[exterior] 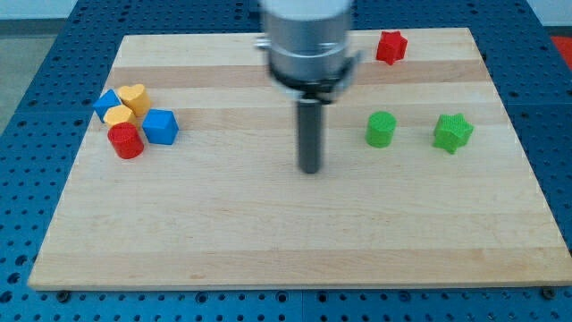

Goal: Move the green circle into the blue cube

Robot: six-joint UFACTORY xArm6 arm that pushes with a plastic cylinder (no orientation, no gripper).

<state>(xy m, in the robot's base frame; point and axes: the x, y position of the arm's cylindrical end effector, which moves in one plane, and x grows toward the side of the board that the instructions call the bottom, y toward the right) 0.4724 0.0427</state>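
Note:
The green circle (381,129) stands on the wooden board at the view's right. The blue cube (161,126) sits at the view's left, at the right side of a cluster of blocks. My tip (309,169) moves over the board near the middle, to the left of the green circle and a little lower, apart from it. The blue cube is far to the tip's left.
A green star (453,131) lies right of the green circle. A red star (391,46) sits near the view's top right. By the blue cube are a red cylinder (126,140), two yellow blocks (133,96) (117,114) and another blue block (107,101).

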